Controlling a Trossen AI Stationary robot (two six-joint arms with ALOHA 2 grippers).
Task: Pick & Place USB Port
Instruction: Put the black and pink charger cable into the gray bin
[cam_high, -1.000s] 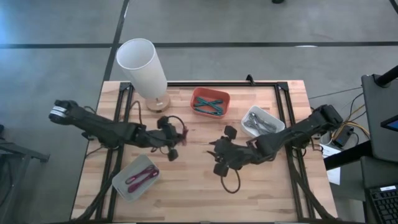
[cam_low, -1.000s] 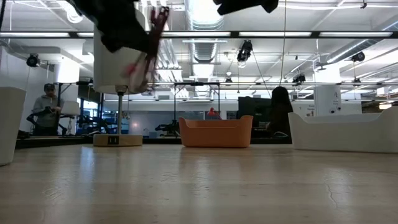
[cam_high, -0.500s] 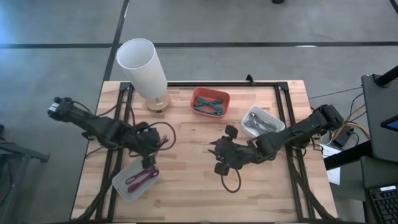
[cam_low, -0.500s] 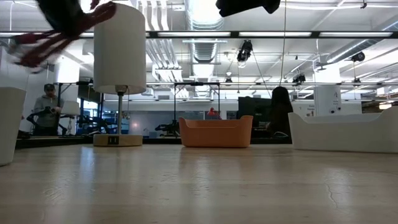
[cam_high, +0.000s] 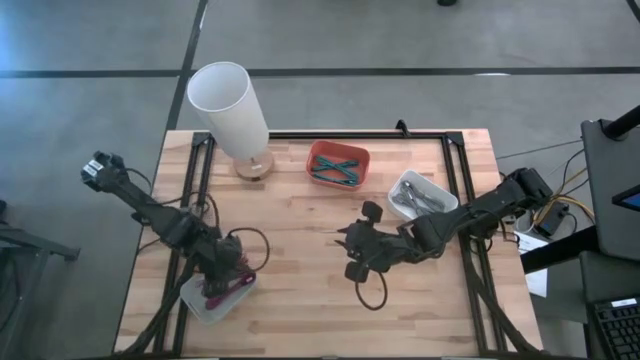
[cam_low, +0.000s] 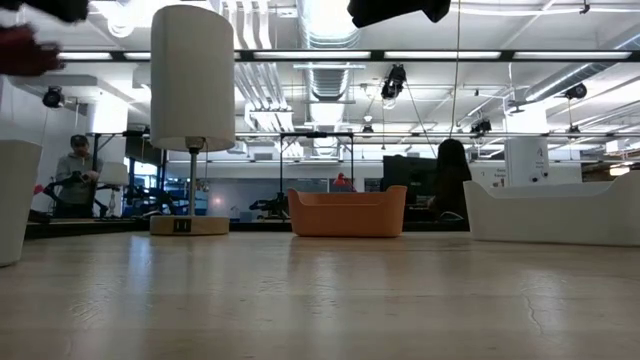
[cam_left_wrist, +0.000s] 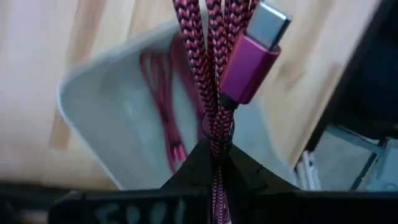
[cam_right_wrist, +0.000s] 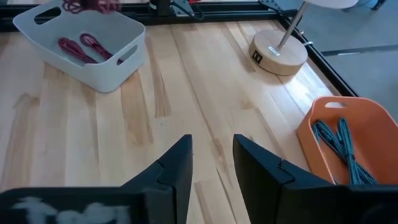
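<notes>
My left gripper (cam_high: 231, 272) hovers over the pale grey bin (cam_high: 200, 296) at the table's near left and is shut on a magenta braided USB cable (cam_left_wrist: 208, 68). The cable's metal-tipped plug (cam_left_wrist: 252, 56) sticks out past the fingers. Another magenta cable (cam_left_wrist: 163, 102) lies on the bin's floor. In the low view the left gripper (cam_low: 30, 25) shows only as a blur at the top left. My right gripper (cam_high: 352, 256) waits open above the table's middle, touching nothing; its fingers (cam_right_wrist: 180, 163) stand apart. My left gripper pinches the bundled strands of the magenta cable (cam_left_wrist: 215, 127) between its two fingers, just behind the plug. Several strands run side by side through the hold. The cable is lifted clear above the bin (cam_left_wrist: 99, 118), and its plug end points away from the fingers.
A white lamp (cam_high: 232, 108) stands at the far left, its base (cam_right_wrist: 278, 50) on the table. An orange bin (cam_high: 337, 163) holds teal cables, a white bin (cam_high: 422, 195) holds grey ones. A dark cable loop (cam_high: 372, 294) lies near the right gripper. Bare wood lies between the arms.
My left gripper has carried the magenta cable from the table's middle toward the left and near edges, ending over the grey bin. It has stayed shut on the cable.
</notes>
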